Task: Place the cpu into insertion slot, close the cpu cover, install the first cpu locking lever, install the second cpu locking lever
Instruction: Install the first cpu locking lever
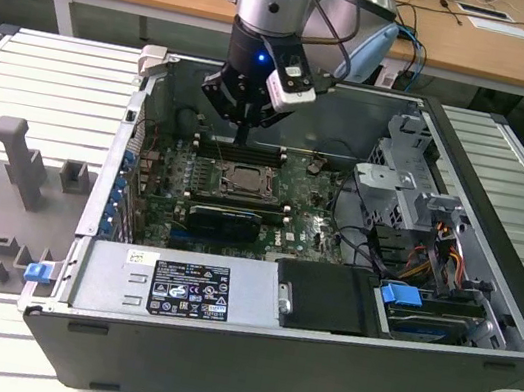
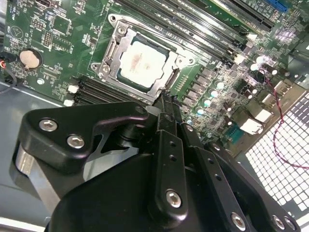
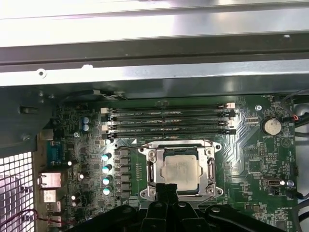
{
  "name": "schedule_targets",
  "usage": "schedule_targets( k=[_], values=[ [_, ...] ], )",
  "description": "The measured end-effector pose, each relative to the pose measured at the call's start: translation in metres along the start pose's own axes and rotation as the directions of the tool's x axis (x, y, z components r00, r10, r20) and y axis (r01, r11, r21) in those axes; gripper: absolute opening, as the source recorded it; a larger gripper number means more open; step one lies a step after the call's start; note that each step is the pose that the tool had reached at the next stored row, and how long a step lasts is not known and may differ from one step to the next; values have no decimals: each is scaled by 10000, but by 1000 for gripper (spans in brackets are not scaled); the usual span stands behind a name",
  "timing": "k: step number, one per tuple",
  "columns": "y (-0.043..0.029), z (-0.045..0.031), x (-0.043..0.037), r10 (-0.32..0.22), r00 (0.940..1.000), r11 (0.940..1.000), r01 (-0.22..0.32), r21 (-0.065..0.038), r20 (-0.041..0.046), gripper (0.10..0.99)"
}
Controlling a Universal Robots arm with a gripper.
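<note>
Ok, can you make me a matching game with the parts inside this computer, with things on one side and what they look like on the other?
Things:
1 chip
2 gripper
3 battery
4 memory slots

Looks:
A long, black and narrow
B round and silvery
C black, shut, close by the chip
D pale and square

Pairs: 1-D, 2-C, 3-B, 4-A
</note>
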State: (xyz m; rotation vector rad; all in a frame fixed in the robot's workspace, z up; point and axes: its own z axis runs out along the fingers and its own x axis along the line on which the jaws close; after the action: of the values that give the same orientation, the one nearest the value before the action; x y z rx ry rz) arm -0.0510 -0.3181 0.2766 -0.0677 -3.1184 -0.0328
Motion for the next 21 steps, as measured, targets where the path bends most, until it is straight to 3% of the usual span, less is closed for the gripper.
schedule_targets(
  k=[15,21],
  values=[
    [-5,2,102,-113,9999,9999,113,-18,-3,106],
    [-10,19,213,-245,9997,9997,245,-44,-6,106]
  ],
)
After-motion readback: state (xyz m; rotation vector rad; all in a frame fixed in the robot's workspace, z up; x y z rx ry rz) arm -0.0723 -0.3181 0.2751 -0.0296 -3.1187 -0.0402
